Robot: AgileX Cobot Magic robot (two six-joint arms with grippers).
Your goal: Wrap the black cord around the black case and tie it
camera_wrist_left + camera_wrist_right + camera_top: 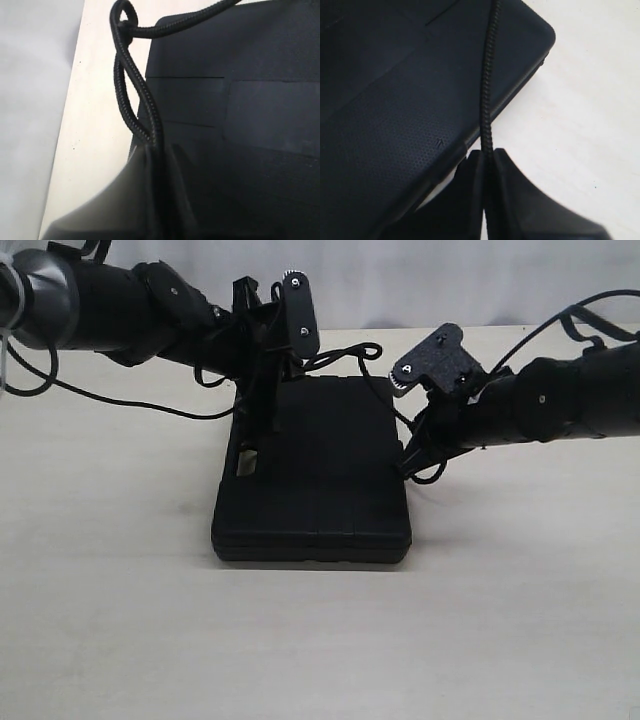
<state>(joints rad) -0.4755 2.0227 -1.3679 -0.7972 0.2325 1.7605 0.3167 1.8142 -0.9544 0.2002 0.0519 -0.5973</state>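
The black case (315,475) lies flat mid-table, its handle cutout on the left side. The black cord (345,352) arcs over the case's far end between both grippers. My left gripper (262,425) hangs over the case's far edge, shut on a doubled strand of the cord (142,107), which loops through a knot (125,22) beyond the case (235,115). My right gripper (408,470) is at the case's right edge, shut on a single strand of the cord (487,95) that runs taut across the case's corner (395,100).
The pale tabletop (320,640) surrounds the case. Thin arm cables (130,400) trail over the table at the left and behind the right arm. The table's far edge meets a light wall behind.
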